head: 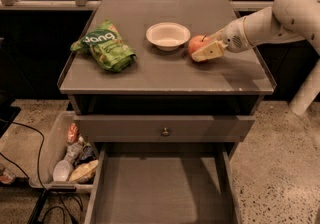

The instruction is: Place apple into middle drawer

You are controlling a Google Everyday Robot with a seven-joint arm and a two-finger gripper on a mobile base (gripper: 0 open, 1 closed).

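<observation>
The red-orange apple [198, 43] rests on the grey cabinet top, right of the white bowl [168, 35]. My gripper [204, 52] reaches in from the right on the white arm and sits right against the apple's front-right side, low over the top. The middle drawer [160, 188] is pulled out at the bottom of the view, with its flat grey floor bare.
A green snack bag [105, 45] lies on the left of the cabinet top [165, 75]. A closed drawer front with a round knob [165, 131] sits above the open drawer. A plastic bin of packets [70, 160] and cables stand on the floor at the left.
</observation>
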